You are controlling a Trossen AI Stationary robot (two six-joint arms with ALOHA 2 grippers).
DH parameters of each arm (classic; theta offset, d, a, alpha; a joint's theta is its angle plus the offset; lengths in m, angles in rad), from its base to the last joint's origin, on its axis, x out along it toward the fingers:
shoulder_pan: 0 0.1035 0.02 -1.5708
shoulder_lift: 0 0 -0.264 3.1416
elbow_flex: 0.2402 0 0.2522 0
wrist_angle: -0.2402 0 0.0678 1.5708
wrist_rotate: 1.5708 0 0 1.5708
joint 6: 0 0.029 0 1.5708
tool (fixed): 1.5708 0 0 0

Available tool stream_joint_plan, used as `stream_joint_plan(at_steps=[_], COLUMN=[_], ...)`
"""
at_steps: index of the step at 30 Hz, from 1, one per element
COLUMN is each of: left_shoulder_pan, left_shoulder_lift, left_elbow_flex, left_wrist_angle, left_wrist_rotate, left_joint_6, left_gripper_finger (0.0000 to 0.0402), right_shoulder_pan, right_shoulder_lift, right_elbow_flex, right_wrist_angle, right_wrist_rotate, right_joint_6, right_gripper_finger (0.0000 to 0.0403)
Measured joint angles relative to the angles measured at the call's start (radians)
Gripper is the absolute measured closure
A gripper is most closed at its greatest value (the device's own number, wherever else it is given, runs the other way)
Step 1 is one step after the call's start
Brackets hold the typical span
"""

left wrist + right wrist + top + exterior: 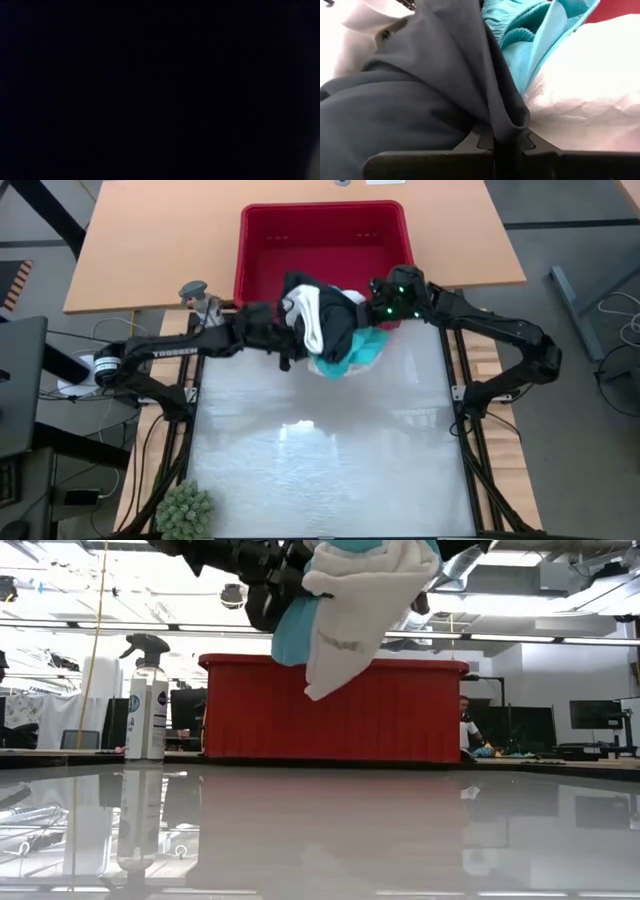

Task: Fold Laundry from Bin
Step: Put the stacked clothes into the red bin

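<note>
High view: clothes bundle (325, 325) hangs between both grippers, over table edge just in front of red bin (262, 255). Right gripper (504, 142) clamped on dark cloth (410, 115). Left gripper buried in clothes, wrist view black, jaws closed on cloth. Risk: white piece (360, 610) dangling loose, could slip off.

Open office (560, 730), ceiling lights (520, 637)

Bright overhead light glares off the table (300, 450); left wrist view black.

One red bin (325, 242), one bundle of laundry (325, 325), one spray bottle (147, 698), one small green plant (184, 510), two arms
</note>
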Motion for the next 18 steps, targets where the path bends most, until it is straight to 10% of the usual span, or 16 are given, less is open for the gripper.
stream_joint_plan(at_steps=[10, 18], left_shoulder_pan=[0.208, 0.404], left_shoulder_lift=[0.001, 0.032], left_elbow_flex=[0.357, 0.38], left_wrist_angle=[-0.447, -0.365], left_wrist_rotate=[0.053, 0.073], left_joint_6=[0.248, 0.263], left_gripper_finger=[0.0344, 0.0344], right_shoulder_pan=[-0.111, -0.235], right_shoulder_lift=[0.18, 0.428], right_elbow_flex=[0.305, 0.654], right_wrist_angle=[-0.057, -0.074], right_wrist_rotate=[-0.085, -0.209], right_joint_6=[-0.137, -0.177], right_gripper_finger=[0.0368, 0.0368])
